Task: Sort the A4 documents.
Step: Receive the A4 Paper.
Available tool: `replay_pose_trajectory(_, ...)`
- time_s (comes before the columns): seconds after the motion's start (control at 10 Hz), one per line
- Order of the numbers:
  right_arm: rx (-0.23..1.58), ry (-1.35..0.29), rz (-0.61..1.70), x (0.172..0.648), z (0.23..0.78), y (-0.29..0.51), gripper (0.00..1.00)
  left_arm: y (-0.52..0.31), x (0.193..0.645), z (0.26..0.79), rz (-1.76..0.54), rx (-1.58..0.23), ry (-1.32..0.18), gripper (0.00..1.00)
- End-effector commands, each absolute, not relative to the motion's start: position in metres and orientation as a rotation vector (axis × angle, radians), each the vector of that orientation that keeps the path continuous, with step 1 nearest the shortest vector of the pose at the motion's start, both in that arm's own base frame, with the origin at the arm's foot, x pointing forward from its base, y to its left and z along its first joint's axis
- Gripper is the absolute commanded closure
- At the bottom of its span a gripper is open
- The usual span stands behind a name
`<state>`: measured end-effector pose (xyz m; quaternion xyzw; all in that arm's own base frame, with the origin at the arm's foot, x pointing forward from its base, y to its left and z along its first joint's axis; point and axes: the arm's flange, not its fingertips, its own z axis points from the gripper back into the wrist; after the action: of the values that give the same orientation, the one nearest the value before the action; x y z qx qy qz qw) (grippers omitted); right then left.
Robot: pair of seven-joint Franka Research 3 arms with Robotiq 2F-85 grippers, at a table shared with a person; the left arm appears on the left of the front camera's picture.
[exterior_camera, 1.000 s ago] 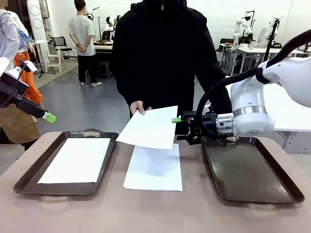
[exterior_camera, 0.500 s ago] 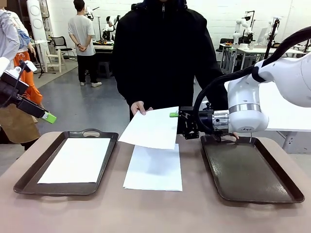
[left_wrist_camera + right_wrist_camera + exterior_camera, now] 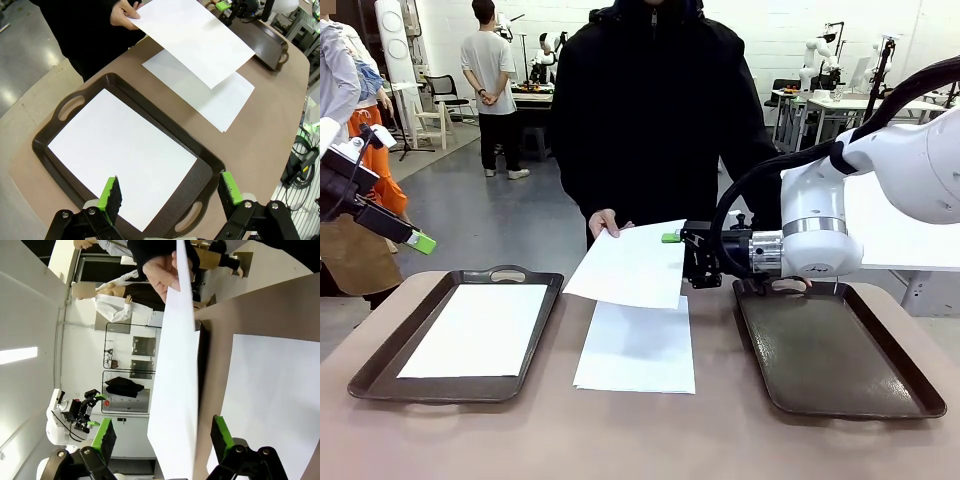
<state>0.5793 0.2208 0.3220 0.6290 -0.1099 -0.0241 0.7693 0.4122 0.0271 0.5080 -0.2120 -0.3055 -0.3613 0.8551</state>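
White A4 documents [image 3: 638, 345]: three, in left tray [image 3: 398, 350], on table [image 3: 620, 440], in person's hand [image 3: 604, 221]. Dark trays [image 3: 850, 411]: two. Level right gripper [image 3: 678, 255] gapes wide around held sheet [image 3: 630, 265] edge, not clamped; left gripper [image 3: 171, 189] raised, wide open, empty.

Reaches in from the right with the right arm [image 3: 910, 165], forearm level, wrist [image 3: 815, 245] turned so the right gripper [image 3: 163, 436] points sideways toward the robot's left. Holds its fingers [image 3: 106, 436] spread wide, one above the other, green pads facing. Meets the person's hand [image 3: 605, 221] straight ahead of those fingertips, well beyond them, thumb on top and the other fingers curled under in a pinch. Hangs the left gripper [image 3: 170, 192] high at the left, tilted downward, fingers [image 3: 112, 192] likewise wide apart, with that same hand far past their tips.
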Motion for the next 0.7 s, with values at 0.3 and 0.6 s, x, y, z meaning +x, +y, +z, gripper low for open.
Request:
replay_pose_trajectory(0.3, 1.408, -0.253, -0.027, 0.5793, 0.3208, 0.2296, 0.0, 0.0274, 0.411, 0.5071, -0.771, -0.436, -0.639, 0.0)
replay_pose_trajectory(0.6, 1.387, -0.248, -0.019, 0.5769, 0.3194, 0.2296, 0.0, 0.0274, 0.411, 0.5071, -0.771, -0.436, -0.639, 0.0)
